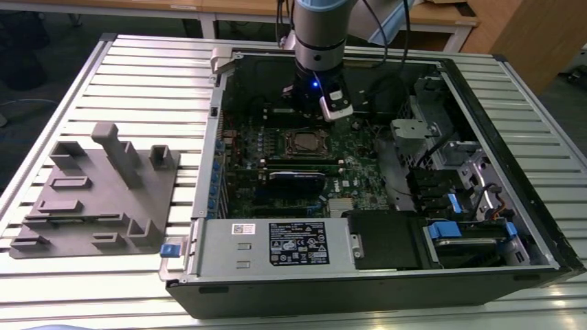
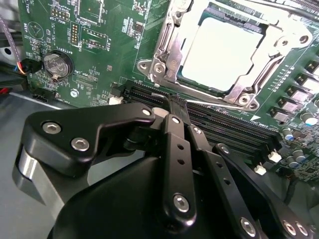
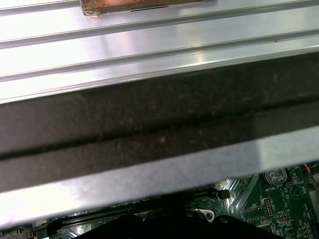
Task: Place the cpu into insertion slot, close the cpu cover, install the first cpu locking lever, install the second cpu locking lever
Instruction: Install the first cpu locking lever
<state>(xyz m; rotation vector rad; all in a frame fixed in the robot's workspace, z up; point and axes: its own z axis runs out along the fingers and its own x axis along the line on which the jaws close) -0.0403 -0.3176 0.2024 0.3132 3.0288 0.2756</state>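
Observation:
Inside the open computer case, the cpu lies in the insertion slot on the green board, its pale metal top facing up. The silvery cpu cover lies down around it as a frame. My gripper hangs just off one side of the socket, over the long black connectors. Its two black fingers are pressed together with nothing between them. In the exterior view my gripper is just behind the socket, under the arm's wrist. I cannot make out how the locking levers stand.
A grey fixture block stands on the slatted table at the exterior view's left. The labelled power supply sits at the case's front, and drive bays with blue clips at the right. A coin battery sits on the board. The case wall is close by.

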